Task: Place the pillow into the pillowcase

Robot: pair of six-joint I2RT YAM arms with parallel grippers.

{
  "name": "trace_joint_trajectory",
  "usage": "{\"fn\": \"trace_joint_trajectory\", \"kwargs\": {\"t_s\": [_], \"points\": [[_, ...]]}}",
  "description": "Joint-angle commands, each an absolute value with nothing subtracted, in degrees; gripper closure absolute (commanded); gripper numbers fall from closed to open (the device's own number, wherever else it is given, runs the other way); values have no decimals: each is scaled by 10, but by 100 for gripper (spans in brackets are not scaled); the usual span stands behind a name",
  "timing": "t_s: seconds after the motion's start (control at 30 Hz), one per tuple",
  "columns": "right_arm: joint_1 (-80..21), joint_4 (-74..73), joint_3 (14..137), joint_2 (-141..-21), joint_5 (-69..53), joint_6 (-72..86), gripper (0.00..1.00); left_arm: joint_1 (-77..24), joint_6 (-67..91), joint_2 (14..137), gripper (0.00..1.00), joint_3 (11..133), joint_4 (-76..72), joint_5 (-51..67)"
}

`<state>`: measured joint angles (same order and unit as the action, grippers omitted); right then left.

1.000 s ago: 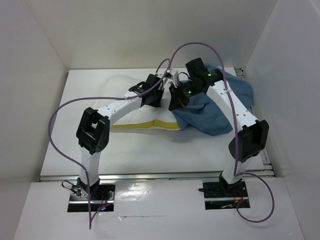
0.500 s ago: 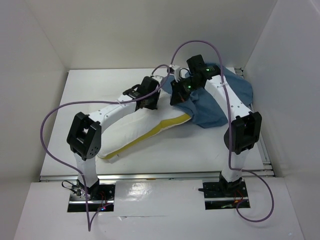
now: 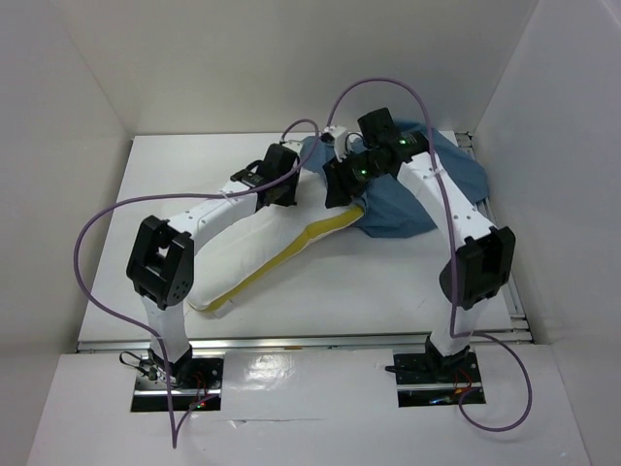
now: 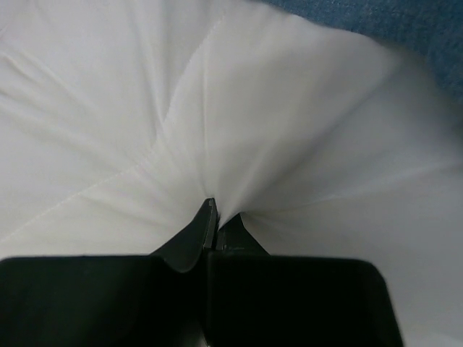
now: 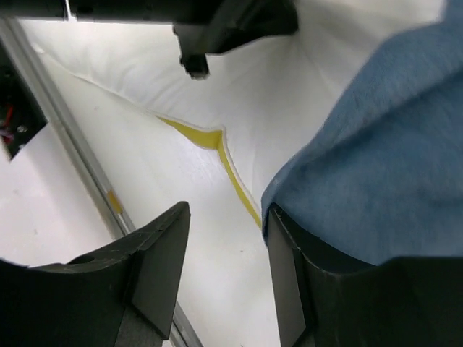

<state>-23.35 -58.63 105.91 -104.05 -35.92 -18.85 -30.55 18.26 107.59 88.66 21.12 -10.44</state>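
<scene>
We see the left gripper [image 4: 213, 217] clamped tight on a fold of the pillow [image 3: 257, 243], the white cloth puckering into its fingertips. We judge this grip is meant to steer the cushion's far end toward the pillowcase [image 3: 417, 199]. The pillow lies slantwise across the table [image 3: 369, 291], its yellow strip [image 5: 235, 177] along the near edge. Only its right end meets the blue cloth, which overlaps that corner, so most of the cushion lies outside the sack. The right gripper [image 5: 224, 267] hangs at that junction with its fingers apart and nothing pinched between them. The pillowcase's edge rests against the inner face of one finger, likely so the opening can be caught and lifted over the corner. We find no brand, label or writing that can be read, and we cannot make out the pillow's tag.
</scene>
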Motion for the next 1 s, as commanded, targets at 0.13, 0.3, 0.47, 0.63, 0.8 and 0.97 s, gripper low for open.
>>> {"fn": "trace_joint_trajectory", "kwargs": {"t_s": [0.13,0.3,0.47,0.63,0.8,0.97], "points": [[-202,-485,899,-846,-165,-149,43,-282,189,1070,100,901,165,-122],[-197,-443,765,-757,-80,-161,42,-271,189,1076,81,915,178,-110],[-197,-402,679,-737,-80,-148,46,-271,182,1070,26,915,183,-82],[-197,-321,657,-749,-74,-118,49,-271,154,1059,14,938,221,-69],[-191,-270,619,-761,-104,-105,50,-271,87,1053,16,976,290,-16],[-185,-229,585,-774,-176,-86,53,-276,33,1009,18,983,313,40]]}}
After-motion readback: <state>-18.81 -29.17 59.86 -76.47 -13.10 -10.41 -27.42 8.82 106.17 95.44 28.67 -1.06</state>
